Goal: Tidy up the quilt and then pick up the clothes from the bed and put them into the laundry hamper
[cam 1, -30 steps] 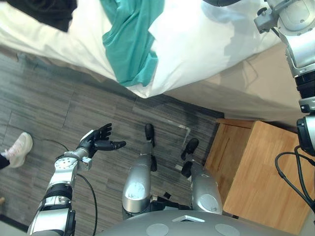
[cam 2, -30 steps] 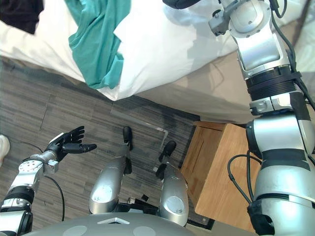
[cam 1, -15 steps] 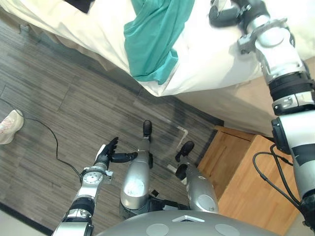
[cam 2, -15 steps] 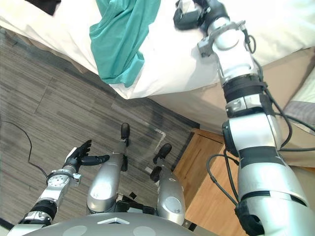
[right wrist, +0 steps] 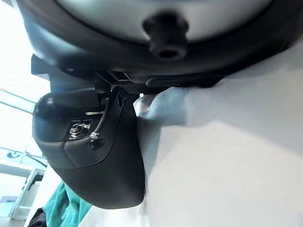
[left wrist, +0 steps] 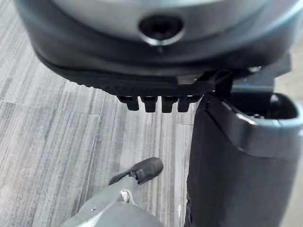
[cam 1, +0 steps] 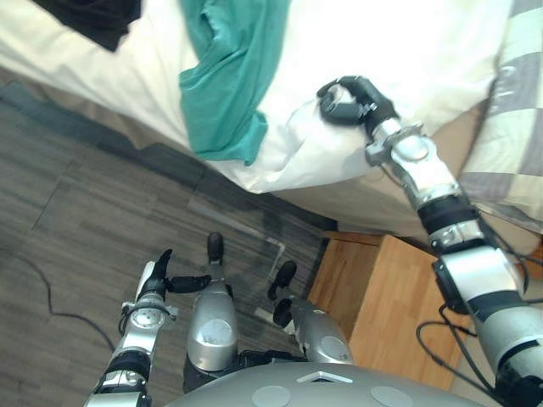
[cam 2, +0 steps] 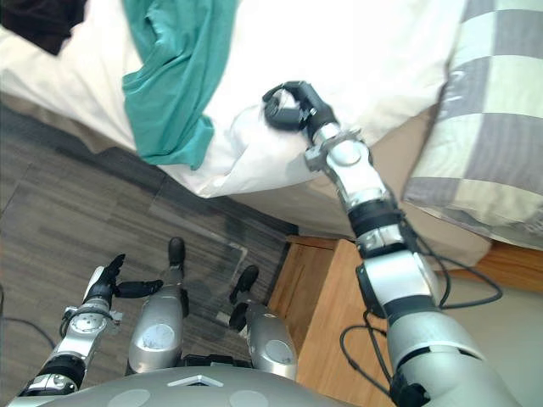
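The white quilt [cam 1: 407, 42] covers the bed, and its edge hangs over the near side. My right hand [cam 1: 348, 100] rests on it close to that edge, its fingers curled round a bunched fold of the quilt [right wrist: 227, 165] that presses against the thumb [right wrist: 109, 156]. A teal garment [cam 1: 229, 76] lies draped over the quilt's edge, left of that hand. Further left on the bed lies a black garment [cam 1: 93, 17]. Down by the floor my left hand [cam 1: 157, 275] hangs open and holds nothing.
A grey and cream checked pillow [cam 1: 513, 127] lies at the bed's right end. A wooden bedside cabinet [cam 1: 390, 297] stands against the bed below my right arm. Grey plank floor [cam 1: 76, 195] stretches to the left.
My right hand has come down onto the quilt near its edge and its fingers have curled into the cloth. The camera has swung, so the whole scene has shifted. The left hand stays open.
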Motion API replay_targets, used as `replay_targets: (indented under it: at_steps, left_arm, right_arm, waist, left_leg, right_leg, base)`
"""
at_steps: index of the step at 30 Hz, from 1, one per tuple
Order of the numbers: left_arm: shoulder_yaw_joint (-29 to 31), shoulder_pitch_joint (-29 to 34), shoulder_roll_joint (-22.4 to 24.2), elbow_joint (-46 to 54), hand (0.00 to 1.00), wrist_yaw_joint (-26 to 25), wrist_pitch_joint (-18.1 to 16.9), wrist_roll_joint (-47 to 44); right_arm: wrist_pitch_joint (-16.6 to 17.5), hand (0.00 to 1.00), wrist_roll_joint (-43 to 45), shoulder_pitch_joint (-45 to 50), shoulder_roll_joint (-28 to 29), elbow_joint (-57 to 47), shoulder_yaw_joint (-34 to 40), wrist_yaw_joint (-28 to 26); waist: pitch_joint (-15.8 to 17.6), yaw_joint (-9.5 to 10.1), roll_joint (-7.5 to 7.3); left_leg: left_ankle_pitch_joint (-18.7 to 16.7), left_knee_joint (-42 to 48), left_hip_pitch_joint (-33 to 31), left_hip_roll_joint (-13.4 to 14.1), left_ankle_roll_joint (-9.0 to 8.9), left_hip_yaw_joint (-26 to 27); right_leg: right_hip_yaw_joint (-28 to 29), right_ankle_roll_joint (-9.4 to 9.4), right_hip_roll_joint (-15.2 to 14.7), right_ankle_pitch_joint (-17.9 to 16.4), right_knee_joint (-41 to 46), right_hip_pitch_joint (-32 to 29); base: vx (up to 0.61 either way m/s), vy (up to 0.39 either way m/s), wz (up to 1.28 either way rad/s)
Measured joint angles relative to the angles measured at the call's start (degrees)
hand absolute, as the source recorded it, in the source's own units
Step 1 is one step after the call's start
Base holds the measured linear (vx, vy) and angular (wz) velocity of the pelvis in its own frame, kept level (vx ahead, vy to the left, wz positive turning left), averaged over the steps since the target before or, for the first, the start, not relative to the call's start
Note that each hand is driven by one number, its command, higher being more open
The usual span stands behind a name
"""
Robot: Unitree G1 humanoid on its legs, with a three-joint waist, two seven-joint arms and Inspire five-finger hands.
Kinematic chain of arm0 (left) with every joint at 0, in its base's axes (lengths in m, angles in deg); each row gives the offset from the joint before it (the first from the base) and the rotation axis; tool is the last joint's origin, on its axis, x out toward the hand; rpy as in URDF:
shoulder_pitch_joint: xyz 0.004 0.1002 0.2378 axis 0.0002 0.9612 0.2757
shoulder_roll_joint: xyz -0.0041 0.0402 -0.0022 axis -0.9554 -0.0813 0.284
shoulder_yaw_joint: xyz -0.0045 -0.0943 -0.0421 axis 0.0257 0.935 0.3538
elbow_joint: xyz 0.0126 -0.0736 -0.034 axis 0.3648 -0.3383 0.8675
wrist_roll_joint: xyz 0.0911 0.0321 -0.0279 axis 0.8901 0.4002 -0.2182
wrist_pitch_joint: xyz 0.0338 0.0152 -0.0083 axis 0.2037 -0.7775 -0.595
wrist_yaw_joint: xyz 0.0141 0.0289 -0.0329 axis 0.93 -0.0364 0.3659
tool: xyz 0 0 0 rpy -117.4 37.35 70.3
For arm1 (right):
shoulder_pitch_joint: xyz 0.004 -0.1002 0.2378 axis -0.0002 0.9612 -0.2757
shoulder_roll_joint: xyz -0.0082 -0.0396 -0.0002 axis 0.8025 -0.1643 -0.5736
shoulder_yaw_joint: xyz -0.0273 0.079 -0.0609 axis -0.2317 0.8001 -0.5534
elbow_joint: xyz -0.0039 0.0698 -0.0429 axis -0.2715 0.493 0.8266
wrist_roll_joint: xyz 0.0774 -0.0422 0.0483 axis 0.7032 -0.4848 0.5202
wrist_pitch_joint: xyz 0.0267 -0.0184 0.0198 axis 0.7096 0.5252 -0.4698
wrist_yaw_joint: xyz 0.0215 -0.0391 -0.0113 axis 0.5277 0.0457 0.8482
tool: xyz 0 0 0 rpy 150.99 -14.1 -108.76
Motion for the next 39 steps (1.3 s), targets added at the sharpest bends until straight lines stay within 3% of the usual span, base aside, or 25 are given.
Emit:
replay_targets:
  at_steps: [3, 4, 8, 10, 15, 16, 17, 18, 19, 20, 23, 24, 27, 30, 36, 39]
  left_arm:
    - [-0.1, 1.8, 0.0, -0.1, 1.0, 0.5, 2.0, 0.3]
    - [-0.3, 2.7, 0.2, -0.2, 1.0, 1.3, 3.0, 0.6]
    - [-2.6, 5.3, 1.5, -0.8, 1.0, 3.3, 4.5, 2.2]
    - [-4.3, 6.0, 3.8, -1.3, 1.0, 4.5, 6.1, 2.2]
    - [-5.3, 6.4, 6.2, -3.8, 1.0, 6.7, 8.2, 2.2]
    - [-5.4, 6.5, 6.9, -4.6, 1.0, 7.1, 8.2, 2.0]
    - [-5.3, 6.7, 7.2, -4.9, 1.0, 7.2, 8.2, 1.8]
    - [-4.8, 7.3, 7.7, -5.1, 1.0, 7.7, 8.0, 0.3]
    - [-4.2, 7.7, 7.9, -5.1, 1.0, 8.1, 7.9, -0.6]
    - [-3.3, 8.6, 8.4, -5.2, 1.0, 9.0, 7.8, -2.5]
    - [-1.0, 10.1, 9.5, -5.2, 1.0, 11.9, 7.9, -3.1]
    - [-0.4, 10.6, 9.7, -5.2, 1.0, 12.8, 7.9, -3.4]
    - [1.2, 11.4, 10.4, -4.9, 1.0, 14.9, 8.4, -5.0]
    - [1.2, 12.3, 10.5, -3.6, 1.0, 15.9, 9.0, -5.3]
    - [1.0, 13.1, 10.1, -3.2, 1.0, 15.9, 9.9, -7.5]
    - [0.9, 13.0, 10.1, -3.4, 1.0, 15.7, 9.8, -7.9]
  right_arm:
    - [-0.1, 0.0, 0.0, 11.3, 3.0, -8.3, 2.9, 1.1]
    - [-0.2, 1.0, -0.1, 16.7, 4.2, -11.7, 3.9, 2.0]
    - [-0.1, 1.0, 0.5, 31.1, 7.0, -18.5, 6.9, 5.2]
    - [1.3, 1.0, 4.8, 38.9, 9.4, -18.8, 10.6, 7.1]
    - [5.6, 1.0, 12.7, 47.0, 14.8, -11.5, 15.1, 12.0]
    - [9.4, 1.0, 18.9, 49.4, 17.8, -7.8, 17.9, 13.9]
    - [10.9, 1.0, 21.4, 50.3, 19.1, -6.9, 19.1, 14.0]
    - [15.1, 1.0, 28.3, 52.8, 22.0, -5.5, 21.8, 13.6]
    - [16.7, 1.0, 31.1, 53.9, 23.1, -5.4, 22.8, 13.4]
    - [20.6, 1.0, 36.9, 56.3, 25.3, -5.4, 25.1, 12.4]
    - [25.9, 1.0, 43.6, 59.0, 26.9, -5.8, 30.5, 12.1]
    - [26.9, 0.0, 44.8, 59.6, 27.0, -6.6, 32.6, 12.4]
    - [29.6, 0.0, 45.1, 61.4, 27.4, -14.3, 37.1, 12.7]
    - [29.4, 0.0, 43.6, 61.3, 27.4, -24.9, 36.9, 10.9]
    - [20.4, 0.0, 40.0, 53.6, 24.1, -32.7, 26.1, -0.2]
    - [16.8, 0.0, 40.4, 48.3, 21.9, -32.8, 21.4, -2.3]
  waist:
    - [-2.7, -2.7, -1.24]
    - [-4.5, -3.8, -1.36]
    - [-9.2, -7.11, -0.05]
    - [-11.7, -8.94, 2.53]
    - [-14.3, -12.1, 7.2]
    - [-15.1, -12.29, 8.51]
    - [-15.5, -12.34, 8.94]
    - [-16.0, -12.4, 9.8]
    - [-16.1, -12.5, 10.1]
    - [-16.8, -13.52, 10.72]
    - [-19.1, -14.57, 11.44]
    - [-19.5, -14.8, 11.5]
    - [-20.5, -15.06, 11.83]
    - [-21.2, -15.08, 11.74]
    - [-22.5, -14.08, 11.26]
    - [-22.6, -12.71, 11.35]
  left_leg:
    - [-0.8, 0.0, 2.3, -0.2, -0.26, 1.6]
    - [-1.1, 0.0, 3.1, -0.2, -0.27, 2.4]
    - [-2.3, 0.0, 5.9, -0.3, -0.47, 4.9]
    - [-3.5, -0.1, 7.8, -0.5, -0.74, 6.5]
    - [-4.6, -0.1, 10.7, -0.3, -0.66, 10.3]
    - [-5.1, -0.1, 11.6, 0.0, -0.83, 12.0]
    - [-5.2, -0.1, 11.9, 0.2, -0.93, 12.7]
    - [-5.7, -0.1, 13.0, 0.4, -1.19, 14.5]
    - [-6.0, -0.1, 13.6, 0.5, -1.45, 15.3]
    - [-6.8, -0.1, 14.9, 0.7, -1.51, 17.0]
    - [-7.9, -0.1, 16.3, 1.4, -2.2, 21.0]
    - [-8.1, -0.1, 16.8, 1.5, -2.43, 21.7]
    - [-8.8, -0.1, 18.2, 1.7, -2.99, 22.9]
    - [-8.7, -0.1, 18.5, 1.7, -3.16, 23.0]
    - [-8.6, -0.1, 18.3, 1.7, -3.22, 21.1]
    - [-8.1, -0.1, 16.9, 1.6, -3.04, 18.6]
  right_leg:
    - [1.6, 0.02, 0.0, 0.0, -0.1, 1.4]
    - [2.4, 0.05, 0.0, 0.0, -0.2, 1.7]
    - [5.0, 0.32, -0.1, -0.2, -0.2, 3.2]
    - [6.5, 0.8, -0.3, -1.0, -0.3, 4.1]
    - [10.5, 1.0, -0.1, -1.1, -1.2, 5.5]
    - [12.0, 1.3, 0.3, -0.9, -1.9, 5.8]
    - [12.5, 1.31, 0.5, -0.9, -2.0, 5.8]
    - [13.8, 1.5, 0.6, -0.7, -2.0, 6.0]
    - [14.2, 1.51, 0.5, -0.7, -2.0, 6.2]
    - [14.9, 1.52, 0.7, -0.7, -2.0, 6.8]
    - [15.9, 1.29, 0.8, -0.6, -2.6, 7.2]
    - [15.9, 1.2, 0.8, -0.5, -2.7, 7.7]
    - [16.1, 1.22, 0.9, -0.5, -2.7, 8.6]
    - [15.9, 1.21, 0.9, -0.5, -2.7, 8.8]
    - [14.4, 1.17, 0.7, -0.5, -3.1, 9.6]
    - [12.2, 1.15, 0.5, -0.5, -3.7, 9.9]
  base:
    - [0.07, -0.007, -0.27]
    - [0.07, -0.012, -0.33]
    - [0.06, -0.007, -0.34]
    - [0.02, 0.016, -0.3]
    - [0.0, 0.005, -0.42]
    - [0.02, -0.026, -0.44]
    - [0.03, -0.03, -0.65]
    - [0.03, -0.021, -0.51]
    - [0.06, -0.016, -0.64]
    - [0.06, -0.013, -0.44]
    - [0.07, -0.016, -0.31]
    - [0.1, -0.021, -0.19]
    - [0.07, -0.015, -0.11]
    - [0.02, -0.005, -0.02]
    - [-0.02, -0.02, 0.12]
    - [-0.03, -0.02, 0.35]
